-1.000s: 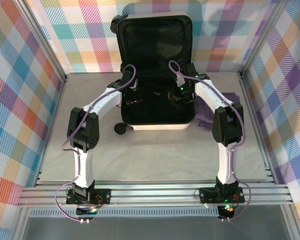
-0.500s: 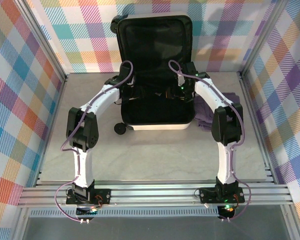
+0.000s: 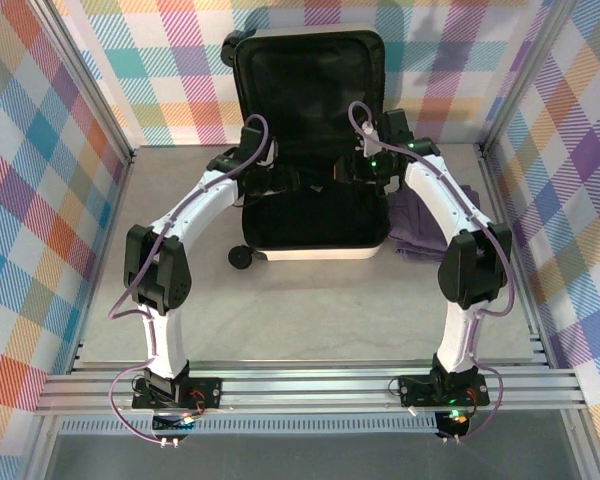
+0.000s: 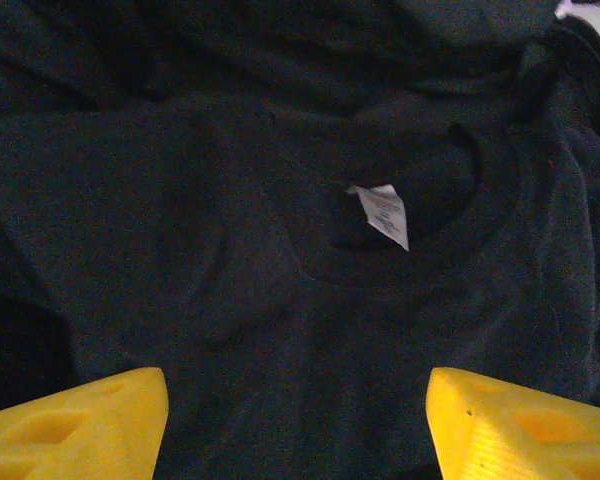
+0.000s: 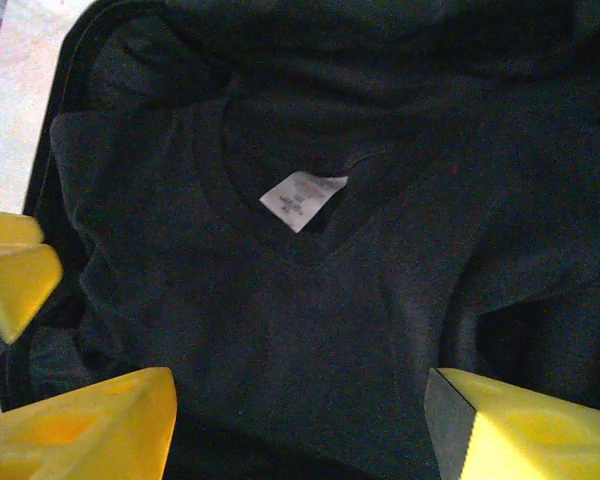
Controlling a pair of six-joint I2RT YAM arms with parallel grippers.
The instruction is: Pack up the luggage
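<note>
The luggage (image 3: pixel 310 254) lies open on the table, its white shell base flat and its black-lined lid (image 3: pixel 310 75) standing against the back wall. A folded black shirt (image 3: pixel 315 215) lies in the base, collar and white label (image 4: pixel 385 215) facing up. My left gripper (image 3: pixel 298 182) hovers open over the shirt (image 4: pixel 280 300), yellow fingertips wide apart with nothing between them (image 4: pixel 298 410). My right gripper (image 3: pixel 352 178) hovers open over the same shirt (image 5: pixel 310 320), near its label (image 5: pixel 300 198), also holding nothing (image 5: pixel 300 410).
A folded purple garment (image 3: pixel 420 225) lies on the table just right of the luggage, under my right arm. A black wheel (image 3: pixel 242 257) sticks out at the luggage's front left corner. Checked walls enclose the table on three sides.
Both grippers have opened, letting go of the black shirt, which now rests in the luggage base. Both arms have lifted and drawn toward the back.
</note>
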